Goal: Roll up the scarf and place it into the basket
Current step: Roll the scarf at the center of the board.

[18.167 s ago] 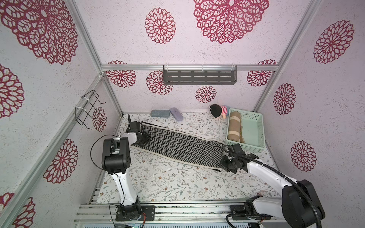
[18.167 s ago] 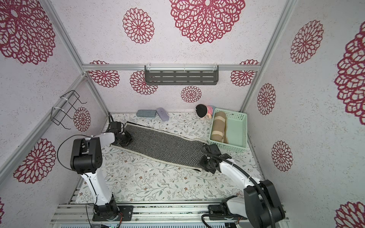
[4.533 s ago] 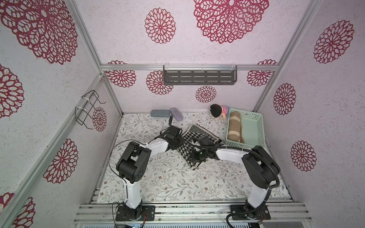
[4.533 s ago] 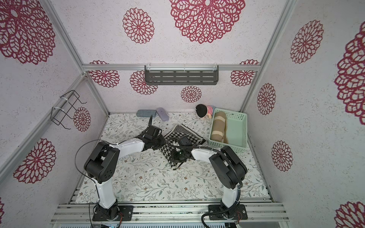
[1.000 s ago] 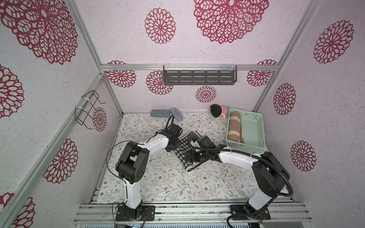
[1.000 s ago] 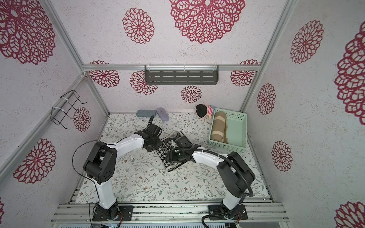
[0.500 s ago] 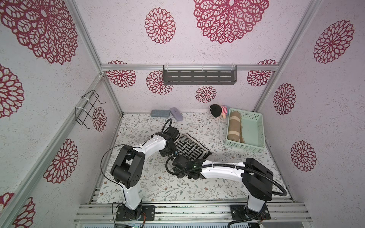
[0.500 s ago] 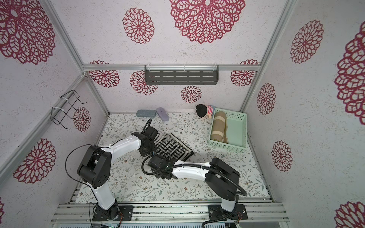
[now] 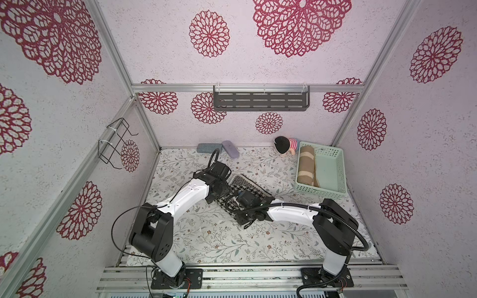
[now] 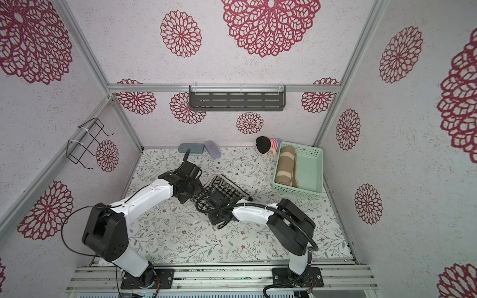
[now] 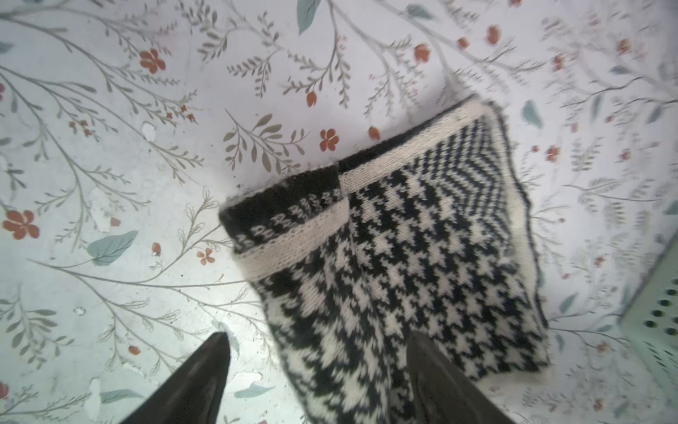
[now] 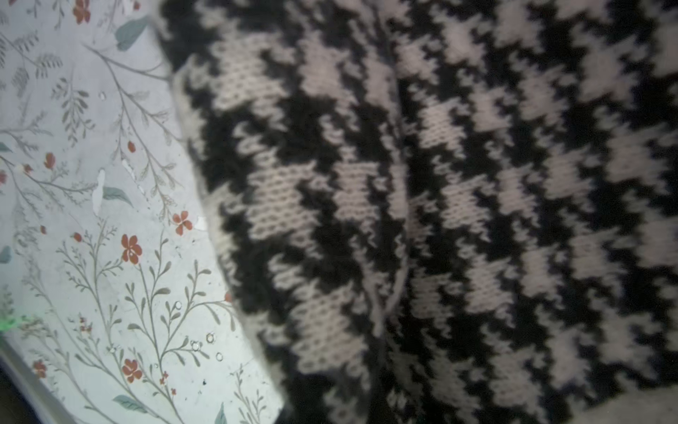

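Change: left gripper (image 11: 317, 339) jaws now apart, scarf (image 9: 247, 184) let go (one tip over knit, one over table (image 11: 110, 183)). Right gripper (image 9: 245, 219) back at scarf's lower edge; jaws hidden, cannot tell. Scarf lies folded at frame centre, left of basket (image 9: 320, 189), so rolling is likely unfinished.

Top views look steeply down; wrist views closely share the scarf (image 11: 422, 257).

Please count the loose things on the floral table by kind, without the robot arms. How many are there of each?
Textiles: 2 (houndstooth scarf, rolled tan cloth)
Baskets: 1 (mint-green basket)
Cases: 2 (grey case, lilac case)
Dolls: 1 (striped-shirt doll)
Total: 6
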Robot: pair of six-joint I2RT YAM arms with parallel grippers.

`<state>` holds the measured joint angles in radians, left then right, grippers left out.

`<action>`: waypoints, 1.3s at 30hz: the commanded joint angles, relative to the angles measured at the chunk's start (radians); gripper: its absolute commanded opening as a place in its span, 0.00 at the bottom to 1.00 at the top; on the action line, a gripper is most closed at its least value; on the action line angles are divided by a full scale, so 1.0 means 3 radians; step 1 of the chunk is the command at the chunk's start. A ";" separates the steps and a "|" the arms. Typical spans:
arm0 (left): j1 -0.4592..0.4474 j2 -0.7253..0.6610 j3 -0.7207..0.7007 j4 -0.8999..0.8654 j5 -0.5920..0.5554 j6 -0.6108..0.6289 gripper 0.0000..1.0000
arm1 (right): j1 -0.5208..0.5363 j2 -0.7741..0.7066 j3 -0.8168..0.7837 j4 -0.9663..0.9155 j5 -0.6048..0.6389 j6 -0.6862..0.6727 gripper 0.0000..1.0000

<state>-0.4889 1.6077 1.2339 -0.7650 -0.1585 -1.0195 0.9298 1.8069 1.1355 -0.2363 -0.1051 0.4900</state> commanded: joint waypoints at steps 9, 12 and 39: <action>0.0034 0.0143 -0.0002 0.0672 0.0601 0.0460 0.68 | -0.0788 -0.0036 -0.0231 0.0624 -0.1749 0.0667 0.00; 0.0034 0.0340 0.0080 0.0852 0.0758 0.0497 0.63 | -0.0892 -0.0016 -0.0297 0.0791 -0.1953 0.0778 0.00; 0.0269 0.1778 0.0847 0.0638 0.0565 0.0077 0.19 | -0.1197 -0.0156 0.0205 -0.0543 -0.0771 -0.0051 0.54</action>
<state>-0.4286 2.0914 1.4982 -0.5079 0.1009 -0.9573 0.5785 1.8435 1.1618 -0.2516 -0.5068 0.5640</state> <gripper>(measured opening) 0.190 0.530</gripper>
